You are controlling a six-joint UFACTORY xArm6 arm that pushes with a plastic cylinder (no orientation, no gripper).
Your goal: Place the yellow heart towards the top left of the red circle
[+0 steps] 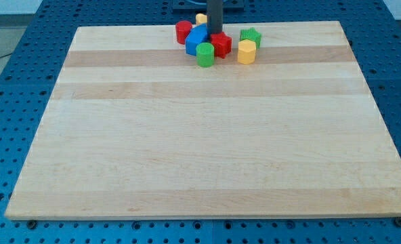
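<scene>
Blocks: seven visible, all crowded at the view's top centre of the wooden board (207, 149).

Item, yellow block (201, 19): small piece peeking out at the view's top edge, just left of the rod; shape too hidden to confirm, but judged the likeliest yellow heart.

Item, red block (183, 31): rounded, at the cluster's left; judged to be the red circle. The small yellow piece sits above and to its right, so placement looks not yet done.

Item, my tip (215, 34): dark rod comes down among the blocks, its end between the blue block (196, 40) and the red star-like block (221, 45). No fingers on this rig, so nothing is clenched or released.

Other items: green block (205, 54) at the cluster's bottom, green star-like block (250, 36) and yellow hexagonal block (246, 51) to the right.

Room: cluster lies close to the board's top edge, leaving little margin there. Space left of the red block is open. Remaining work, as judged: carry the yellow piece leftward along that narrow top strip without nudging the red block.
</scene>
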